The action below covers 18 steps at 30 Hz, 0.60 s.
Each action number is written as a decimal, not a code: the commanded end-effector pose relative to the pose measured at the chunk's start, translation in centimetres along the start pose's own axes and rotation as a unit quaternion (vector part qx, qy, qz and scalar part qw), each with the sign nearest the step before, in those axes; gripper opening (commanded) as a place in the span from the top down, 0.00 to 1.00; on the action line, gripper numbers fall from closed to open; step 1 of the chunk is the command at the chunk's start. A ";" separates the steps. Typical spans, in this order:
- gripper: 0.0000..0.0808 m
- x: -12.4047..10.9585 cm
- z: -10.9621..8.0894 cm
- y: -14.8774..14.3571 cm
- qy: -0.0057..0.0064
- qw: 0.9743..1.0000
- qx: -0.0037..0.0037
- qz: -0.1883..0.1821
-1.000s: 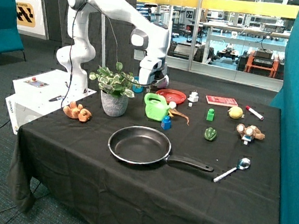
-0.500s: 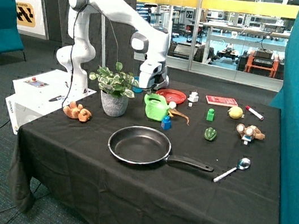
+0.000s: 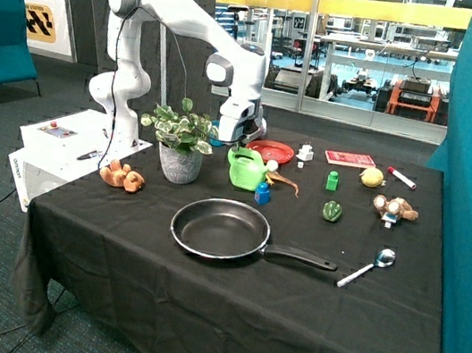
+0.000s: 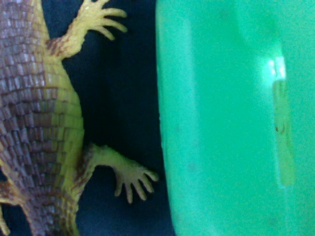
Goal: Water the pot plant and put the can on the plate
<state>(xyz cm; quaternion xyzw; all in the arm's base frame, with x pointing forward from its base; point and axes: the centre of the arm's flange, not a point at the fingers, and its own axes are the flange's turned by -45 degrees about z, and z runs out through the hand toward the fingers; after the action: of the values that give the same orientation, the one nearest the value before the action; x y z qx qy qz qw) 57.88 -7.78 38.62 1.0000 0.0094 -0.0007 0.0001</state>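
The light-green can (image 3: pixel 244 169) stands upright on the black cloth between the pot plant (image 3: pixel 180 144) and the red plate (image 3: pixel 270 151). My gripper (image 3: pixel 238 143) hangs low over the can's handle end, right above it; its tips are hidden behind the can. In the wrist view the can (image 4: pixel 231 123) fills one side from very close, with a scaly yellow-brown toy lizard (image 4: pixel 39 123) lying beside it on the cloth. The plant has green-and-white leaves in a grey pot. The plate lies flat just behind the can.
A black frying pan (image 3: pixel 220 228) lies in front of the can, its handle pointing toward a spoon (image 3: pixel 371 264). A blue block (image 3: pixel 262 194), a green block (image 3: pixel 332 181), a dark green pepper toy (image 3: pixel 332 212), a lemon (image 3: pixel 372 177) and a brown plush toy (image 3: pixel 122 177) are scattered around.
The gripper has come down toward the can's handle over the last second. The can, plant and plate have not moved.
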 end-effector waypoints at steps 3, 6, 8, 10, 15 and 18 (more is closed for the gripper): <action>0.57 -0.1 0.4 0.2 0.001 1.000 0.000 -0.001; 0.57 -0.1 0.5 0.4 0.001 1.000 0.000 -0.001; 0.57 -0.1 0.6 0.5 0.001 1.000 0.000 -0.001; 0.57 -0.1 0.8 0.5 0.001 1.000 0.000 -0.001; 0.58 -0.2 1.1 0.5 0.001 1.000 0.000 -0.002; 0.59 -0.2 1.3 0.4 0.001 1.000 0.000 -0.003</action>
<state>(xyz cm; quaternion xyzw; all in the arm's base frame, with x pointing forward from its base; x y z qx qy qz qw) 57.72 -8.18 37.87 0.9999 0.0110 0.0003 -0.0001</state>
